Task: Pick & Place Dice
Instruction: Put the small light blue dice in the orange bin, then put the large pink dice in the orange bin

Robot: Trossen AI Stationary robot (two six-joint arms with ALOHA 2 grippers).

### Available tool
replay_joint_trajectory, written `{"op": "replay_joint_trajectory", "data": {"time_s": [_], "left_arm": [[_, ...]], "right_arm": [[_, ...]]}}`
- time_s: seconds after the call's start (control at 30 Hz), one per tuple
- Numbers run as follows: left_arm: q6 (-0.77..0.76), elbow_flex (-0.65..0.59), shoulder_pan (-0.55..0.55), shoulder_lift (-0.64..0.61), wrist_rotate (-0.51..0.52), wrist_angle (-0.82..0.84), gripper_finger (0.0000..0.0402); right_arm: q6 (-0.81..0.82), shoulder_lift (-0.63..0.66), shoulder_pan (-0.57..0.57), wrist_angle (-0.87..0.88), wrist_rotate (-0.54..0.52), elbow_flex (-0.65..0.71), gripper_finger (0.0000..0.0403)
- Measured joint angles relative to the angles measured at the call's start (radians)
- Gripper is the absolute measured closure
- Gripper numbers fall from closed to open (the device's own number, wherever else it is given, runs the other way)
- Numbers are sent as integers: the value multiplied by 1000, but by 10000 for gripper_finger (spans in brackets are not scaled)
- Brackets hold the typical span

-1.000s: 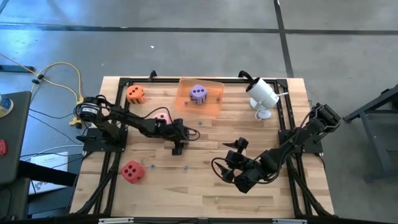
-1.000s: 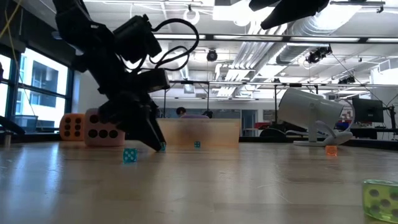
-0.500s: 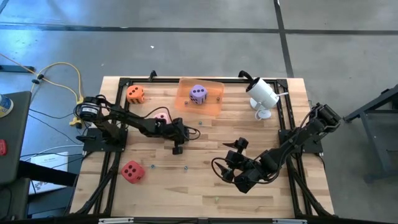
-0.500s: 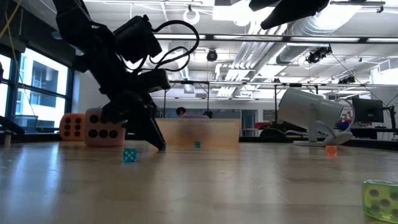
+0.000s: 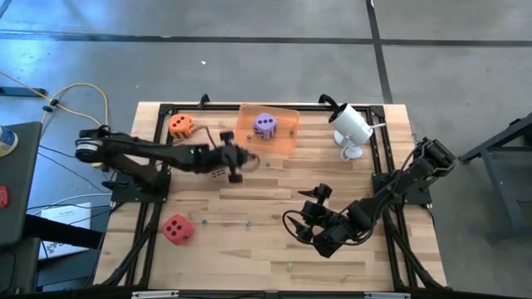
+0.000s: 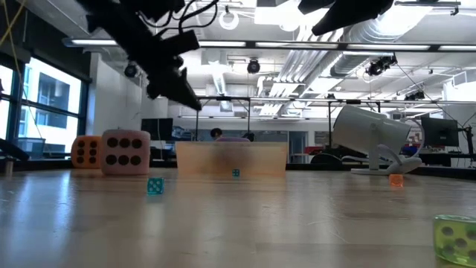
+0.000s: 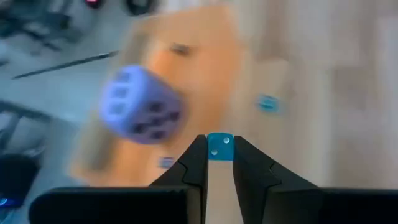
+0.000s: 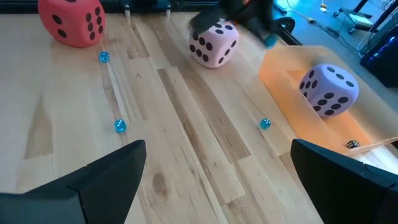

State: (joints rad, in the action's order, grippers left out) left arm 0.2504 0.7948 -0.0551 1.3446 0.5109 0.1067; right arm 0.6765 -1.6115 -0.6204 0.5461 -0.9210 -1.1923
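My left gripper hangs high over the table's middle, short of the translucent orange tray, and is shut on a small blue die. A purple foam die lies in the tray. The orange die rests at the far left, the pink die sits under my left arm, and the red die lies near the left front. My right gripper waits open above the right half of the table. My left gripper pinches the small blue die by two opposite faces between its two fingertips, only at their free ends. The fingers slant down toward the right. The die is lifted well clear of the table.
Small blue dice lie loose on the wood. A white camera stands at the far right. A small green die lies near the front and a small orange one farther back.
My left gripper has shut on the small blue die where it lay on the table. It then rose steeply and swung toward the far edge and the tray, tipping more level. The die has gone up with it, clear of the wood.
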Motion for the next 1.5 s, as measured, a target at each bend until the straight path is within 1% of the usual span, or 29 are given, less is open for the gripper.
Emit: {"op": "replay_joint_trajectory", "data": {"time_s": [0.1,0.23,0.3,0.33,0.4,0.47,0.63,0.8,1.0,1.13,1.23,1.27,1.33,1.5], "left_arm": [[-34,15,-109,-24,-22,-5,359],[-120,16,-245,-5,-58,-4,359],[-169,16,-295,9,-118,-1,359],[-186,15,-316,15,-163,-5,358],[-194,15,-346,26,-270,-19,355],[-187,15,-367,44,-324,-49,349],[-171,15,-376,87,-325,-119,330],[-169,15,-372,108,-274,-138,310],[-160,15,-356,114,-266,-145,263],[-137,15,-331,114,-199,-173,234],[-147,15,-302,106,-123,-184,224],[-156,14,-292,96,-111,-178,223],[-171,14,-270,65,-121,-175,222],[-176,14,-203,-20,-186,-137,222]], "right_arm": [[2,0,6,-1,0,0,10],[3,0,8,-1,5,0,10],[2,0,8,-1,7,0,10],[2,0,8,-1,7,0,10],[1,0,8,1,9,0,10],[0,0,8,3,9,0,10],[0,0,13,4,9,0,10],[5,0,13,4,13,0,10],[7,0,13,4,31,0,10],[7,0,13,4,31,0,10],[7,0,13,4,31,0,10],[7,0,13,4,31,0,10],[7,0,13,4,31,0,10],[6,0,13,4,31,0,10]]}}
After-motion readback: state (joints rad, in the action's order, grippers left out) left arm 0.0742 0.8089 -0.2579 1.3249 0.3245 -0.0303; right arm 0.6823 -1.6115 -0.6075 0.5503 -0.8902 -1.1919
